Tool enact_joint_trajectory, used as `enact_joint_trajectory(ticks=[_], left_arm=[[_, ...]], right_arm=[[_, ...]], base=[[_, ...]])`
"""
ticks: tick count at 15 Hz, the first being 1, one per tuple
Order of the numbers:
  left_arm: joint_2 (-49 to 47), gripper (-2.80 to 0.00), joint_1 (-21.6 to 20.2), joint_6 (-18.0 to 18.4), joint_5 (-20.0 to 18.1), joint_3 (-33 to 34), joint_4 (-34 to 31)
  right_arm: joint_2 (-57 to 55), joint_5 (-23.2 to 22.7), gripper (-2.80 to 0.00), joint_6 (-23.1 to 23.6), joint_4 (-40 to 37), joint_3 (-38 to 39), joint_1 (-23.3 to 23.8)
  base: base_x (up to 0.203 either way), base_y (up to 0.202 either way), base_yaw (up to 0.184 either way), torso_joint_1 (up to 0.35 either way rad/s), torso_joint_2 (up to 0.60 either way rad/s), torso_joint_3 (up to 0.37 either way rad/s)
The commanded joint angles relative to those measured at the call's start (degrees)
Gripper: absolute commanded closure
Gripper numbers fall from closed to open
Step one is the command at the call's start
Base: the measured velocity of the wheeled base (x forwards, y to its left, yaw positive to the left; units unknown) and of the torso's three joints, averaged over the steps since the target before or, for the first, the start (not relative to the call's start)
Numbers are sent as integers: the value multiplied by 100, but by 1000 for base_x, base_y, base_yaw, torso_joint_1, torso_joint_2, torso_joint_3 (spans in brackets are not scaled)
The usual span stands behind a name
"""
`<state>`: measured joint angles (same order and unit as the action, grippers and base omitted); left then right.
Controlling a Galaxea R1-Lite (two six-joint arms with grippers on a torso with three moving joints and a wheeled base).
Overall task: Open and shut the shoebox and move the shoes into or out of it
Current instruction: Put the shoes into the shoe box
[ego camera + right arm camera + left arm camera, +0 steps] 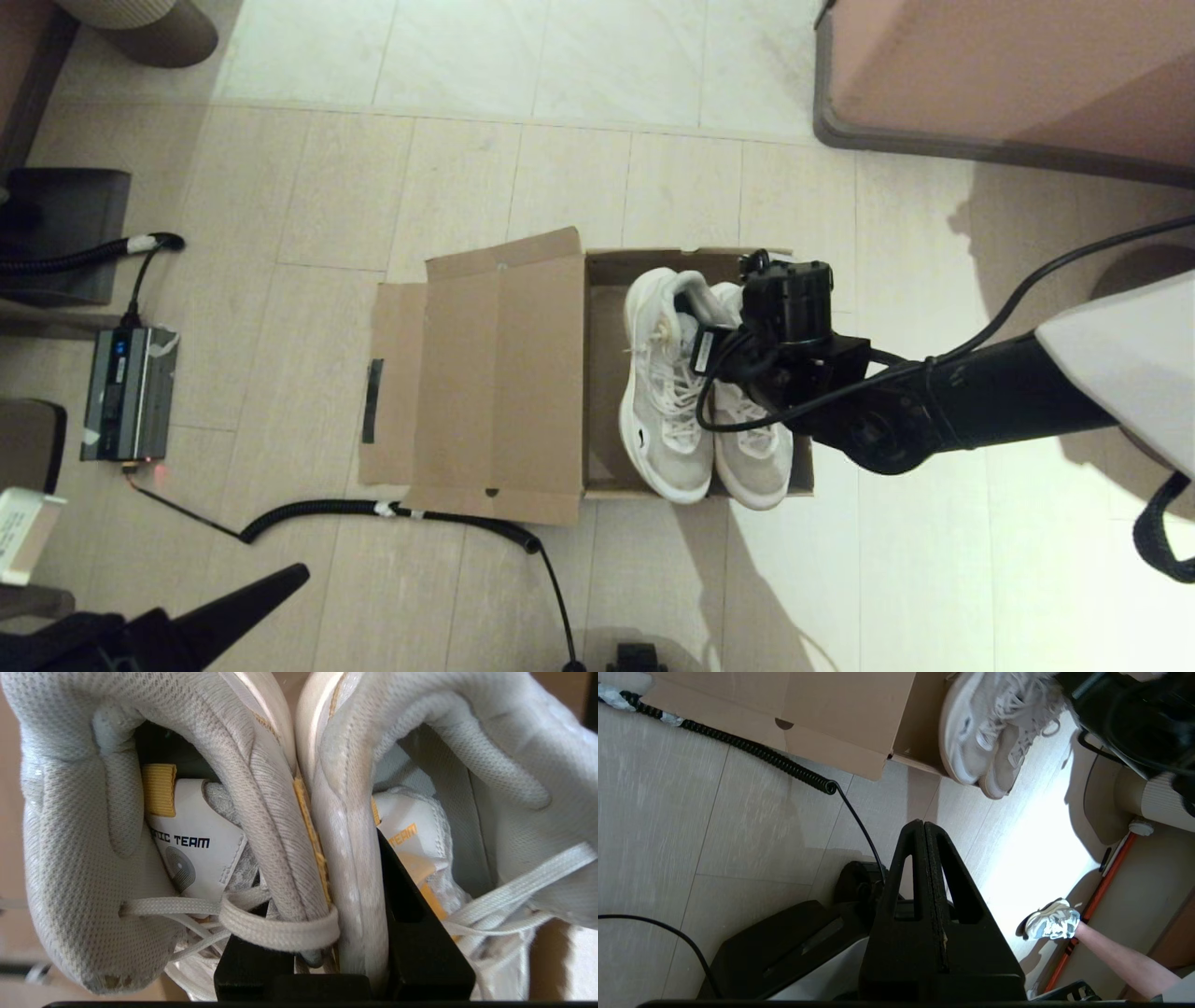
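The brown cardboard shoebox (607,280) lies open on the floor, its lid (504,373) folded flat to the left. The pair of white shoes (663,411) hangs side by side over the box's right half, toes past its near edge. My right gripper (717,322) is shut on the shoes. In the right wrist view one finger (411,914) sits inside one shoe, the other finger is inside the other shoe, and both inner collar walls (322,858) are pinched between them. My left gripper (923,823) is shut and empty, parked low at the near left (280,581).
A coiled black cable (392,511) runs along the lid's near edge. A grey power unit (126,392) sits at the left. Pinkish furniture (1008,75) stands at the far right. A person's foot (1052,919) and an orange-handled stick (1101,891) are to the near right of the box.
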<state>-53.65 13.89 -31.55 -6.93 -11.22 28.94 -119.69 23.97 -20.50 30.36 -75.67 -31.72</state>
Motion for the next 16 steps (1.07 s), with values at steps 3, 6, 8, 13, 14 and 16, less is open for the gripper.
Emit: enact_joint_trajectory(ticks=[3,6,8,13,14,16], left_arm=[[103,0,0,-18,-1,123,24],[109,0,0,-18,-10,147,24],[109,0,0,-18,-10,138,24],[309,0,-3,-9,38,75,-35],[409,0,-8,-9,78,-12,-181],[651,0,-9,-17,129,-162,-601]], right_arm=[[-615,57,-8,11,33,-435,-7],[-679,70,-280,10,17,-737,42],[-670,111,-280,44,-3,-898,133],[-22,155,-280,196,-27,-906,333],[306,156,-280,198,-83,-856,356],[1051,157,0,207,-234,-570,369]], base=[[0,0,0,0,0,0],[0,0,0,0,0,0],[0,0,0,0,0,0],[0,0,0,0,0,0],[0,0,0,0,0,0],[0,0,0,0,0,0]])
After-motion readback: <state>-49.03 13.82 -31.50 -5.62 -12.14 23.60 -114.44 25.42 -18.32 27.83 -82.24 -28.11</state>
